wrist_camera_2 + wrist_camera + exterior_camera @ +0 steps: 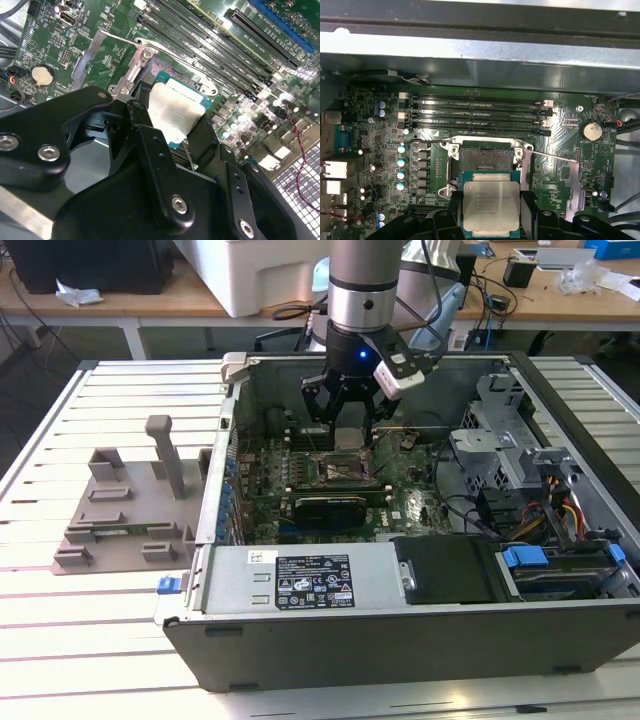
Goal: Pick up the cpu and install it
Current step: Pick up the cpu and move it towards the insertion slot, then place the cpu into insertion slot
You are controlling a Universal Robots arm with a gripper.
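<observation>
In the upper middle of the exterior view, the black two-fingered gripper (345,408) hangs inside the open grey metal computer case (400,640), pinching the small flat square silvery-topped cpu (491,206) by opposite edges, apparently to keep it level, close above the open black motherboard socket (486,159).

Bright room light, glare whitening the cpu (172,112), shade inside the case (420,645)
</observation>
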